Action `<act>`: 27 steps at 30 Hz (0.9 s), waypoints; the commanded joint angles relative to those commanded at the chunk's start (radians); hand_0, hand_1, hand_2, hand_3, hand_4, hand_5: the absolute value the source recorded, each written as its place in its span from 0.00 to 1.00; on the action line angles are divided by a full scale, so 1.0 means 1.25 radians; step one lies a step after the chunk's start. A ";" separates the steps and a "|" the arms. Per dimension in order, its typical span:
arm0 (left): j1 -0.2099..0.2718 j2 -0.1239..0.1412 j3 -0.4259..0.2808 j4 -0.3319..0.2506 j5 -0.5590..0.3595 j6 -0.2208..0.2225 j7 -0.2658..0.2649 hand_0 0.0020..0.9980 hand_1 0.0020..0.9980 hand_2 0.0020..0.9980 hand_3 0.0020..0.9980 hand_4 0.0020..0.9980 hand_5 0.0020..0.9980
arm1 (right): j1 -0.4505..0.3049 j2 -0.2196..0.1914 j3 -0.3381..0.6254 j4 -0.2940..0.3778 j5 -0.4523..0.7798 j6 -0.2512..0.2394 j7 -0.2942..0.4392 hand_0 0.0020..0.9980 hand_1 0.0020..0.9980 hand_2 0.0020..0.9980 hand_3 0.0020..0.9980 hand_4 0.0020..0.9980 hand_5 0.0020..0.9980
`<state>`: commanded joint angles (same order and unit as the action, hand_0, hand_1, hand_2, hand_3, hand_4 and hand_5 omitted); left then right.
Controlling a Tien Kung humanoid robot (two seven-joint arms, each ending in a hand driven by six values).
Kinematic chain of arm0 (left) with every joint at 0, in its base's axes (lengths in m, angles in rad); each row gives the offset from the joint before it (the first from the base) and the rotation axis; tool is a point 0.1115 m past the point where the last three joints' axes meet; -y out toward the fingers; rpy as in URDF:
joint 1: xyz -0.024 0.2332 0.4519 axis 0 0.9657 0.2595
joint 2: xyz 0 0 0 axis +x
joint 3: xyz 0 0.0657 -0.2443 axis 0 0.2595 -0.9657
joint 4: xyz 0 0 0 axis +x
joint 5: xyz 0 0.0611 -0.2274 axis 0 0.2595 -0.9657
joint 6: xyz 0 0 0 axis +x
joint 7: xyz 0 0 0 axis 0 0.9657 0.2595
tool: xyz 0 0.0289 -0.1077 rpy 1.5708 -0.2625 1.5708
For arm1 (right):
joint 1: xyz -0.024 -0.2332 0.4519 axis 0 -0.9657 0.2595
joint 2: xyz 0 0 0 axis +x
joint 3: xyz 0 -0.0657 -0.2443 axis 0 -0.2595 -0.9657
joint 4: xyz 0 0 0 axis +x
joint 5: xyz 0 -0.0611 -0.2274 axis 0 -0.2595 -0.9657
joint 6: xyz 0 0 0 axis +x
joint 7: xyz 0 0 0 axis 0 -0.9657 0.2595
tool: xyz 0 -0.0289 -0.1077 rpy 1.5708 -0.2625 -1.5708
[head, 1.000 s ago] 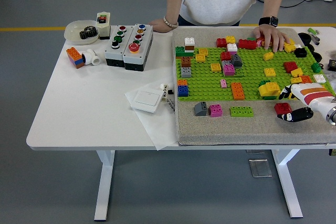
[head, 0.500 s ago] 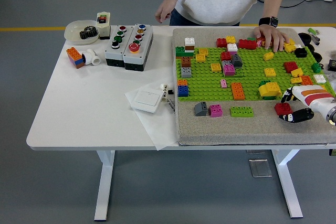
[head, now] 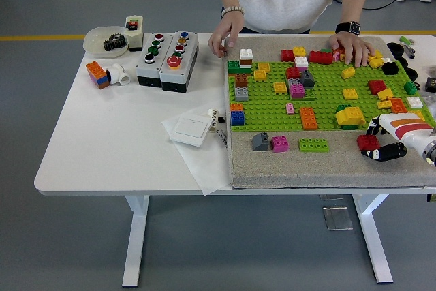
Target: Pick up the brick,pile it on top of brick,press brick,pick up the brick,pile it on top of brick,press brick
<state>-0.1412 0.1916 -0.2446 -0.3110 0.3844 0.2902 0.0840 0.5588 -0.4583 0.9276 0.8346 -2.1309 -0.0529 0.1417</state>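
Since the earlier frame we see the person's hand (head: 223,37) with the beaded bracelet come back down to the far edge of the table (head: 116,134), just left of the grey mat (head: 327,168), while the right robot hand (head: 381,142) has slid slightly toward the right edge. We find that white and black robot hand low over the mat at the near right corner of the green baseplate (head: 320,93), its fingers curled around the red brick (head: 367,142), which sits on the mat just off the baseplate's near edge; we cannot tell whether the brick is lifted clear. We note a yellow and green stack (head: 350,116) on the baseplate just beyond it. The person's other hand (head: 352,47), wearing a watch, rests on loose bricks at the baseplate's far right. A green flat brick (head: 313,144), a pink brick (head: 280,143) and a grey sloped brick (head: 260,141) lie on the mat near the front. We see no left robot hand.
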 joint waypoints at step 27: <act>0.002 -0.001 -0.003 0.000 0.005 -0.001 0.001 0.79 0.80 0.82 0.64 0.66 0.66 | -0.010 -0.006 0.008 0.016 -0.008 -0.026 0.000 0.57 0.50 0.53 0.51 0.77 0.37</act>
<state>-0.1385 0.1908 -0.2483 -0.3110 0.3911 0.2887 0.0855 0.5465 -0.4664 0.9379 0.8550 -2.1413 -0.0850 0.1423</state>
